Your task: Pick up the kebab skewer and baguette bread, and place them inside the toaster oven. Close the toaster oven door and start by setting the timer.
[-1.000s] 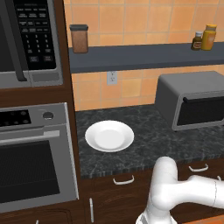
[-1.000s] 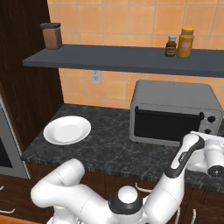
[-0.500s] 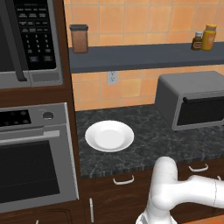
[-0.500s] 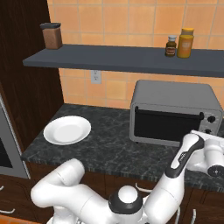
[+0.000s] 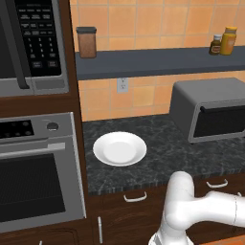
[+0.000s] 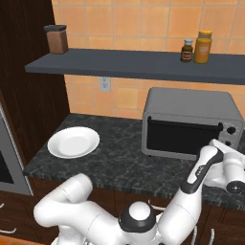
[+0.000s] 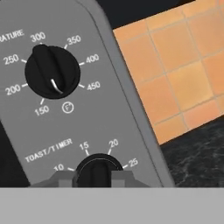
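Hardly anything has shifted since a moment ago: the toaster oven (image 6: 189,125) sits at the bench's (image 6: 115,162) right end, its door (image 6: 184,137) shut. Close in, the fingers (image 7: 95,174) stay pinched on the timer knob (image 7: 97,168), whose lower part the gripper hides.

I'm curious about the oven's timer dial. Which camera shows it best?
The hand view: the timer dial sits close up between the fingertips, numbers readable. The right base view shows the toaster oven with tiny knobs; the left base view shows no dials.
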